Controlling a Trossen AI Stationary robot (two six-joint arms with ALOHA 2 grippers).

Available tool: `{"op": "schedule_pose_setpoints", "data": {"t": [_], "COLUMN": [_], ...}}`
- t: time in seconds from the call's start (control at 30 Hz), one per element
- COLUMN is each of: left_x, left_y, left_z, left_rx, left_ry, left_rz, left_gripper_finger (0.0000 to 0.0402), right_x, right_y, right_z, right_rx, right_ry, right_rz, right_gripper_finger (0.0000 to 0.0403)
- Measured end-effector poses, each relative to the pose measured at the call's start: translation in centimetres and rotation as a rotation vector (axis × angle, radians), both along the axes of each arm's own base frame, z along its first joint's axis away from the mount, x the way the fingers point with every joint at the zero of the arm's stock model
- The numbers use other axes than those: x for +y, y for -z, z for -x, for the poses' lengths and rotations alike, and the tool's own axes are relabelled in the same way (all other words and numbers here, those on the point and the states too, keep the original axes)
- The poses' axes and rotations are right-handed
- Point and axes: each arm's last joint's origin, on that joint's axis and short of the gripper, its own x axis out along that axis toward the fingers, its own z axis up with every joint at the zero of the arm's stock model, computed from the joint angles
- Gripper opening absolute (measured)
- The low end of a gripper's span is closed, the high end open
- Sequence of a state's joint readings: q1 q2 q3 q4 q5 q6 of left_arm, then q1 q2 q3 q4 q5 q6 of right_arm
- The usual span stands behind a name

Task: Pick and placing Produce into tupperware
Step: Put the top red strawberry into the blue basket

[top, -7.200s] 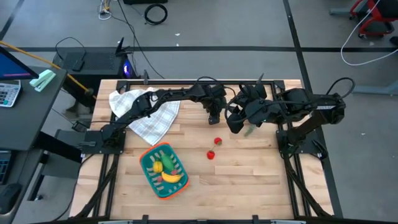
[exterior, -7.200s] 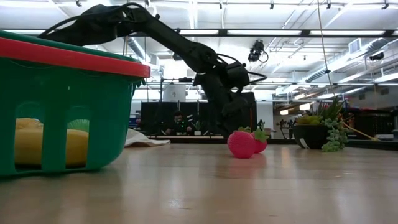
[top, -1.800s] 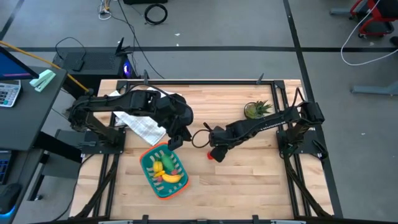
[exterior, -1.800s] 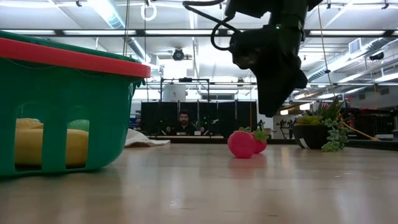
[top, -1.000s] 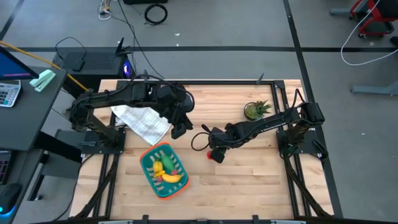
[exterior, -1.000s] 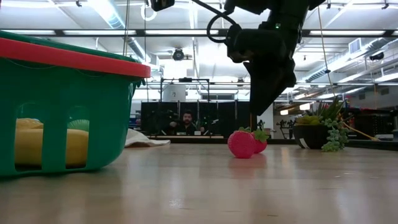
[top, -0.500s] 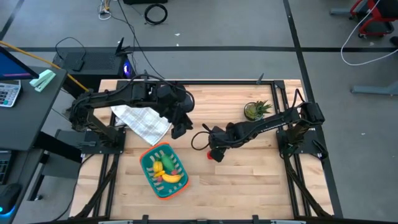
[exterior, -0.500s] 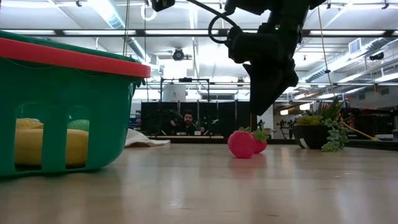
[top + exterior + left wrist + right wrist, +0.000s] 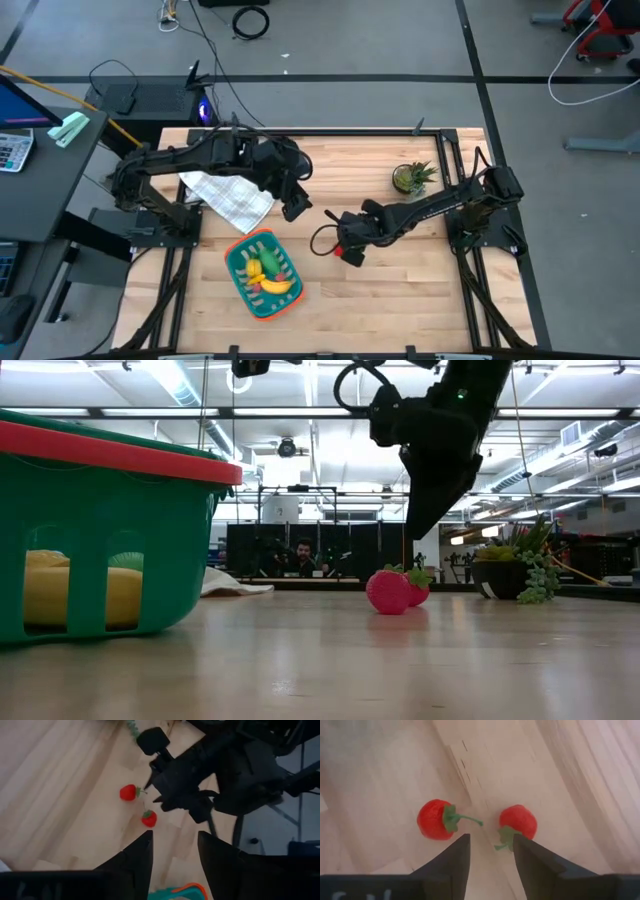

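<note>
Above two red pieces [image 9: 434, 820] mid-table you see right hand [image 9: 489, 851] hovering, fingers apart, gripping nothing. Your left hand [image 9: 175, 851] waits beside tupperware [image 9: 262, 272], fingers apart, empty. Banana [image 9: 278, 286] lies inside tupperware.

right gripper [image 9: 489, 851] low over the table [image 9: 400, 290] centre, fingers parted, empty; left gripper [image 9: 174, 851] raised beside the cloth, fingers parted, empty

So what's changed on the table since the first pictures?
The left claw swung from mid-table back beside the tupperware. The right claw came from near the plant to hover open over the two strawberries. Strawberries, tupperware and cloth stayed put.
</note>
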State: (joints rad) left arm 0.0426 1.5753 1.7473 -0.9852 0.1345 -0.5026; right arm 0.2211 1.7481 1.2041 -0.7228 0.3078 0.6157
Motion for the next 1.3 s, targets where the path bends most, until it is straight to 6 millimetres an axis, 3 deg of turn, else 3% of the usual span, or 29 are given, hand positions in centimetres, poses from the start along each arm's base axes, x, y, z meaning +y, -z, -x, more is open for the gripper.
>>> {"op": "schedule_pose_setpoints", "data": {"t": [0.47,0.7,1.3], "left_x": [-1.4,-1.4,-1.4], "left_y": [0.0,0.0,0.0], "left_z": [0.0,0.0,0.0], "left_rx": [0.006,0.006,0.005], "left_ry": [-0.023,-0.024,-0.016], "left_rz": [0.019,0.015,0.008], "left_gripper_finger": [0.0163,0.0163,0.0162], "right_x": [0.6,0.3,0.5], "right_y": [0.5,2.6,2.4], "right_z": [0.6,1.7,0.9], "right_rx": [0.053,0.091,0.004], "right_ry": [-0.079,-0.074,-0.1], "right_rz": [0.012,0.037,0.027], "right_gripper_finger": [0.0218,0.0215,0.0203]}}
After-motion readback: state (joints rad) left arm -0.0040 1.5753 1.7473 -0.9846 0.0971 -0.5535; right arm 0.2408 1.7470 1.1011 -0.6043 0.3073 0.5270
